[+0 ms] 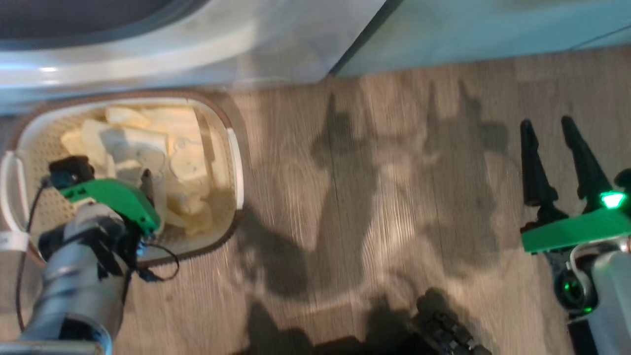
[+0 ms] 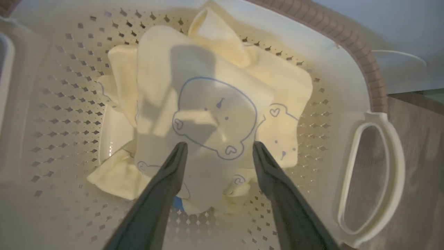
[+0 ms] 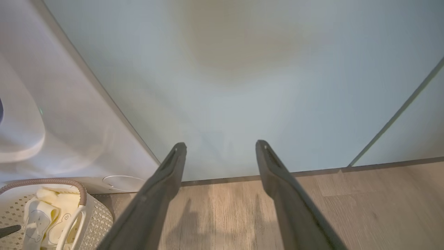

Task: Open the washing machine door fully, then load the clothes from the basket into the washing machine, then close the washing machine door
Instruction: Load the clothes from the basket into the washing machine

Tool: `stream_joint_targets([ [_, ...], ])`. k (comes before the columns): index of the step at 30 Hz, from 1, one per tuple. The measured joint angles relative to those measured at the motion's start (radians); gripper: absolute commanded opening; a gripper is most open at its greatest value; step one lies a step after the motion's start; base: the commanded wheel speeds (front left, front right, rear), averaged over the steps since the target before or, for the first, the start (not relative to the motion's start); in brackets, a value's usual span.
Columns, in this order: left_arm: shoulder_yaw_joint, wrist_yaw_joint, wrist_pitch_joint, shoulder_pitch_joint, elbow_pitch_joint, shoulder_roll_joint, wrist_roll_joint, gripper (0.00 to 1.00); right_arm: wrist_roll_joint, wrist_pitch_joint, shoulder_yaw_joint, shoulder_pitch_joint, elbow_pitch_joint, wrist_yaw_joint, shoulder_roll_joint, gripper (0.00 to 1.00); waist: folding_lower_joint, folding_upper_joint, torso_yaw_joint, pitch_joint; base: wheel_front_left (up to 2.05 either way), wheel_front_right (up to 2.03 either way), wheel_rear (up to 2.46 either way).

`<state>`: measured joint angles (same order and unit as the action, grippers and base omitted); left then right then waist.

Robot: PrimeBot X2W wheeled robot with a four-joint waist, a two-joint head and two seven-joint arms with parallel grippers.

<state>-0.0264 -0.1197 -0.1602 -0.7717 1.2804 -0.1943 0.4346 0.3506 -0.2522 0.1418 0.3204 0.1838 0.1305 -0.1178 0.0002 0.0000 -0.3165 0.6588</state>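
Spread left fingers, clothes in basket

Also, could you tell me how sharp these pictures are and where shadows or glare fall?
Head view: motion-blurred all over, with heavy arm shadows on the wooden floor and a glare spot on the washing machine. Left wrist view: fairly sharp; the shadow of the left gripper crosses the clothes. Right wrist view: a warm patch on the cabinet panel.
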Motion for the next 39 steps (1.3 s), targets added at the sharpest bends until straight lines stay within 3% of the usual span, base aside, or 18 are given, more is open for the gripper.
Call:
stream_joint_targets([
  [14, -0.021, 0.018, 0.037, -0.118, 0.013, -0.048, 0.033, 1.00, 0.000, 0.000, -0.006, 0.055, -0.027, 0.000, -0.002, 1.00, -0.0001, 0.0000, -0.009, 0.160, 0.00, 0.00, 0.00],
  [28, -0.004, 0.007, 0.117, -0.175, 0.014, -0.050, 0.060, 1.00, 0.000, 0.000, -0.002, 0.078, -0.040, 0.000, -0.021, 1.00, -0.0002, 0.0000, -0.003, 0.238, 0.00, 0.00, 0.00],
  [29, -0.002, 0.002, 0.117, -0.178, 0.014, -0.049, 0.061, 0.73, 0.000, 0.000, -0.002, 0.079, -0.040, 0.000, -0.023, 1.00, -0.0002, 0.0000, -0.003, 0.241, 0.00, 0.00, 0.00],
  [30, 0.005, -0.002, 0.117, -0.180, 0.014, -0.049, 0.061, 0.24, 0.000, 0.000, -0.001, 0.079, -0.041, 0.000, -0.025, 1.00, -0.0003, 0.0000, -0.003, 0.244, 0.00, 0.00, 0.00],
  [31, 0.019, -0.002, 0.116, -0.180, 0.014, -0.050, 0.055, 0.00, 0.000, 0.000, -0.001, 0.079, -0.042, 0.000, -0.026, 1.00, -0.0002, 0.0000, -0.003, 0.246, 0.00, 0.00, 0.00],
  [39, 0.065, -0.010, 0.061, -0.157, 0.015, -0.034, 0.041, 0.00, 0.000, 0.000, 0.000, 0.078, -0.033, 0.000, -0.032, 1.00, -0.0003, 0.0001, 0.004, 0.206, 0.00, 0.00, 0.00],
])
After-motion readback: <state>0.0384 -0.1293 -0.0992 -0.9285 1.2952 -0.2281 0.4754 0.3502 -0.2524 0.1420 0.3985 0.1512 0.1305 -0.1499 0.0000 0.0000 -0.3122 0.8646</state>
